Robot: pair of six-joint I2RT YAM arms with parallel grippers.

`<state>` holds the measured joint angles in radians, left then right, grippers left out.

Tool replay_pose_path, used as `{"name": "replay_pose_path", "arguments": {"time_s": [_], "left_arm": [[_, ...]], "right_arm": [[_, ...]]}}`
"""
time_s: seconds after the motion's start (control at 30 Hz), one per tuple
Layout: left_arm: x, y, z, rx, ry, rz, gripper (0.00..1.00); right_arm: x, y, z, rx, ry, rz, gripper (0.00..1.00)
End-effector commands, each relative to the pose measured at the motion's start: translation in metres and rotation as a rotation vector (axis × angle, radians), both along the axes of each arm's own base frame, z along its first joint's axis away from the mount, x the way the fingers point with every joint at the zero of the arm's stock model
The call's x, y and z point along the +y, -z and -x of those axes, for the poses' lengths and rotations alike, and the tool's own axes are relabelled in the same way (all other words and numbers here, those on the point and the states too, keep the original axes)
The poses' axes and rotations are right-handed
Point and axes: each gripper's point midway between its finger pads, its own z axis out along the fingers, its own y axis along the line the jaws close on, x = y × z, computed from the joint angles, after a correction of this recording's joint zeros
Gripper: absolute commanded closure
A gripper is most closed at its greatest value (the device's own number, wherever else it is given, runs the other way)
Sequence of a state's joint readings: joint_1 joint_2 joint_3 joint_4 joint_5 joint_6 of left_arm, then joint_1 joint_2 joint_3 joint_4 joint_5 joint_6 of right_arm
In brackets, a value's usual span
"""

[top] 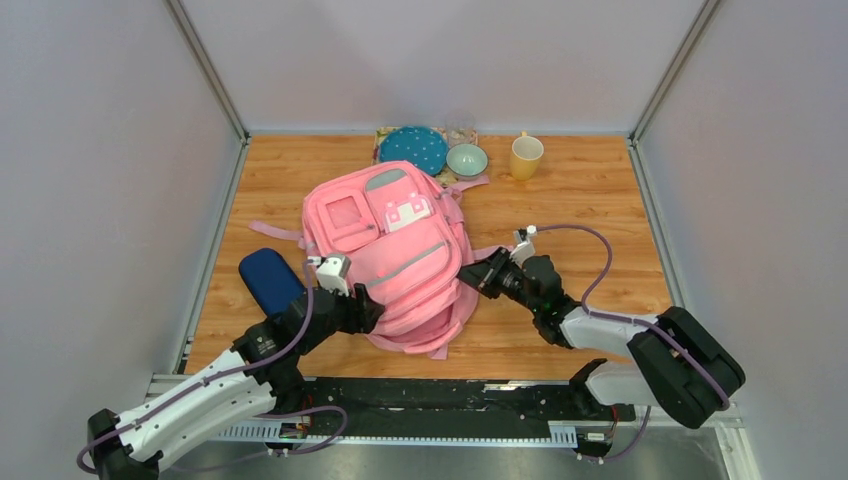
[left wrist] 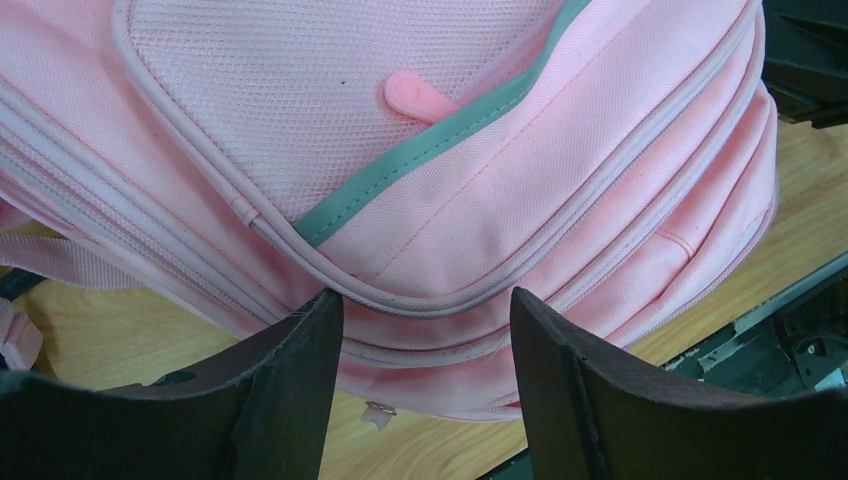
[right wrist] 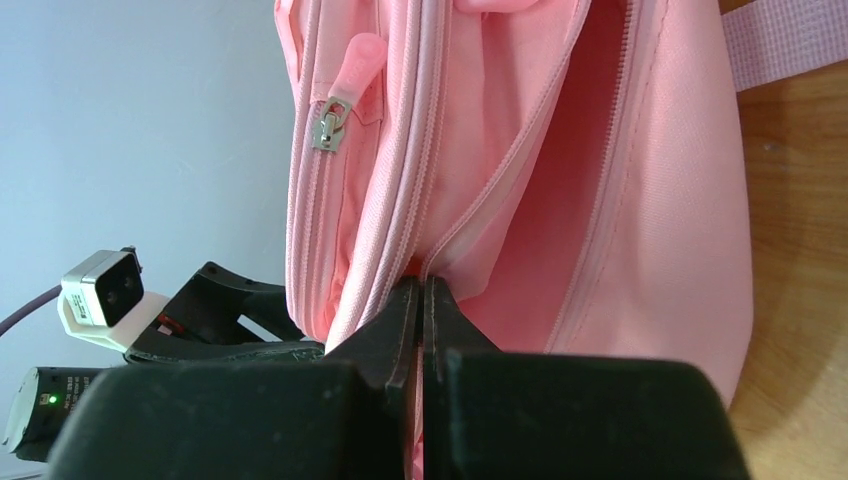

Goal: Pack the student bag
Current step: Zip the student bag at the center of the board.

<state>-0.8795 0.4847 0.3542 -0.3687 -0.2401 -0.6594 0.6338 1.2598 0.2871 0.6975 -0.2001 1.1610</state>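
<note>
The pink student bag [top: 400, 260] lies front side up in the middle of the wooden table. My left gripper [top: 372, 308] is at its near left edge, open, with the bag's rounded front pocket seam [left wrist: 430, 300] bulging between the two fingers; nothing is pinched. My right gripper [top: 472, 276] is at the bag's right side and shut on the fabric at the zip edge [right wrist: 421, 285]. Above the jaws the zip gapes and shows the pink lining [right wrist: 560, 200]. A metal zip slider with a pink pull [right wrist: 335, 118] hangs on another zip, further left.
A navy-blue pouch [top: 270, 280] lies left of the bag, beside my left arm. At the back stand a teal plate [top: 413, 148], a pale green bowl [top: 467, 159], a clear glass [top: 460, 130] and a yellow mug [top: 526, 156]. White walls close three sides.
</note>
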Motion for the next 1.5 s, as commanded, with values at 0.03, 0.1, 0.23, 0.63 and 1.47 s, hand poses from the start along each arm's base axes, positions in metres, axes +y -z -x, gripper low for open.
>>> {"name": "replay_pose_path", "arguments": {"time_s": [0.03, 0.1, 0.23, 0.63, 1.47], "left_arm": [[-0.036, -0.038, 0.008, -0.062, 0.162, 0.143, 0.32], [-0.037, -0.04, 0.008, -0.066, 0.168, 0.151, 0.32], [-0.037, -0.043, 0.007, -0.074, 0.158, 0.167, 0.32], [-0.041, -0.05, 0.009, -0.08, 0.18, 0.177, 0.33], [-0.04, -0.056, 0.005, -0.093, 0.152, 0.204, 0.33]], "right_arm": [[0.021, -0.047, -0.013, -0.111, -0.041, -0.121, 1.0], [0.016, -0.047, -0.008, -0.152, -0.026, -0.179, 1.0], [0.002, -0.065, -0.01, -0.148, 0.014, -0.429, 1.0], [-0.007, -0.139, 0.008, -0.38, -0.018, -0.489, 1.0], [-0.037, -0.077, 0.026, -0.186, 0.094, -0.235, 1.0]]}}
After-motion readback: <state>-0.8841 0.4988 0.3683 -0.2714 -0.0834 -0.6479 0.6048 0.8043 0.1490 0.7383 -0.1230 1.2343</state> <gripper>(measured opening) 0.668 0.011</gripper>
